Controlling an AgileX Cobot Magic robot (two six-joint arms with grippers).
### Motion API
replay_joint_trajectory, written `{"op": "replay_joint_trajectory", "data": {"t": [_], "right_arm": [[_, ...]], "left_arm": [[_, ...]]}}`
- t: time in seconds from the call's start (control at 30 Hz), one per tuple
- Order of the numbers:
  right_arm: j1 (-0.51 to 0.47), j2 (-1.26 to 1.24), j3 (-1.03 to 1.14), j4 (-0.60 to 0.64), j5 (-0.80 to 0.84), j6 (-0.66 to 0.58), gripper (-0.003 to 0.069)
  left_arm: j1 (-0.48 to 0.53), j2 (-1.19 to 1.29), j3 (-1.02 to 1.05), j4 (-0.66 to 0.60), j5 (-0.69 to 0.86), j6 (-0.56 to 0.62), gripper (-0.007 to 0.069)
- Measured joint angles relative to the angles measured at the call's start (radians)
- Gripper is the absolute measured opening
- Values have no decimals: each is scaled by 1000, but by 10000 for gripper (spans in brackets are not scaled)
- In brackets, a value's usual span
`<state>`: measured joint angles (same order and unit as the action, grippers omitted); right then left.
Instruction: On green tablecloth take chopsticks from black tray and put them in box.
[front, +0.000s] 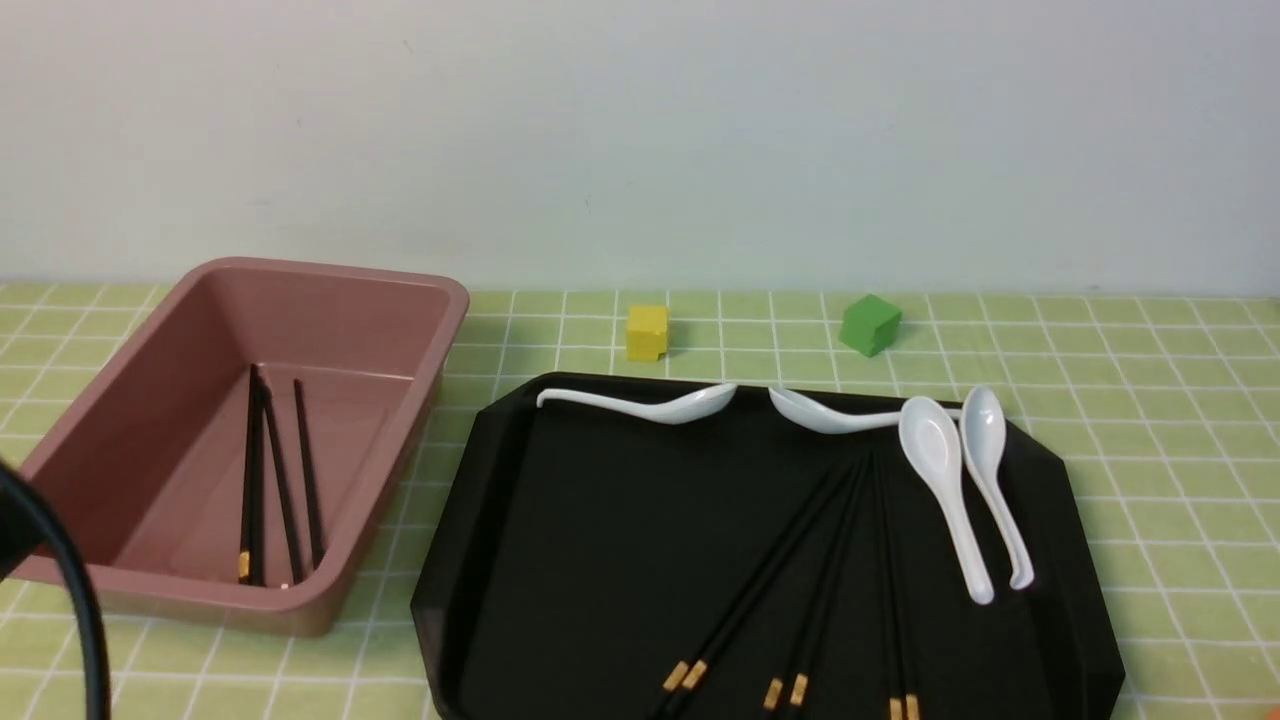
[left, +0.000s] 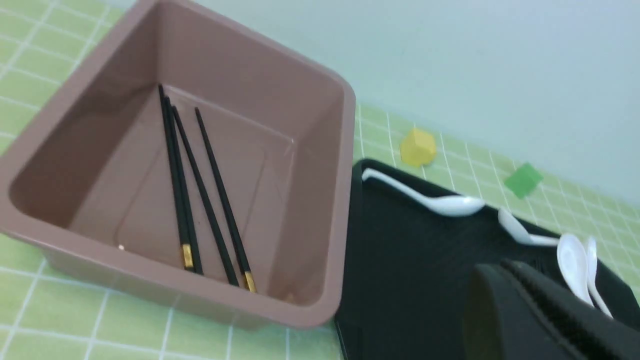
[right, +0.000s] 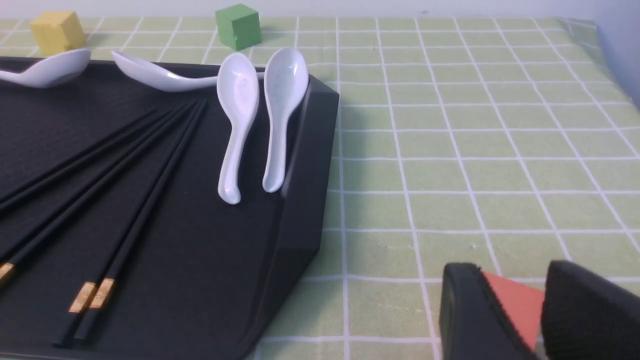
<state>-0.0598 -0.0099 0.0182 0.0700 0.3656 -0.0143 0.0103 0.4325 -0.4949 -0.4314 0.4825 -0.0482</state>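
Six chopsticks (front: 800, 560) are lying fanned on the black tray (front: 560, 520), lower centre of the frame, apparently awaiting pickup; banded thick ends are pointing at the bottom edge, tips converging upward; four are lying lengthwise in the box (front: 330, 290), left; left gripper (left: 510, 280) is clenched, empty; right gripper (right: 512, 280) is standing parted.

Bright, even light all round, with soft shadows beside the green cube (right: 239, 26). The left wrist view is smeared and blurry. The black tray (front: 600, 560) shows barely any glare.
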Motion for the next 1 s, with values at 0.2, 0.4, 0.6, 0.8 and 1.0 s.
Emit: {"op": "replay_joint_trajectory", "data": {"t": [0.2,0.4,0.6,0.8,1.0], "right_arm": [[0,0,0,0,0,0,240],[0,0,0,0,0,0,240],[0,0,0,0,0,0,240],[0,0,0,0,0,0,240],[0,0,0,0,0,0,240]], "left_arm": [[0,-4,12,0,-28,0,-13],[0,-4,12,0,-29,0,-13],[0,-4,12,0,-29,0,-13],[0,-5,13,0,-30,0,-13],[0,-99,87,10,-34,0,-12]]}}
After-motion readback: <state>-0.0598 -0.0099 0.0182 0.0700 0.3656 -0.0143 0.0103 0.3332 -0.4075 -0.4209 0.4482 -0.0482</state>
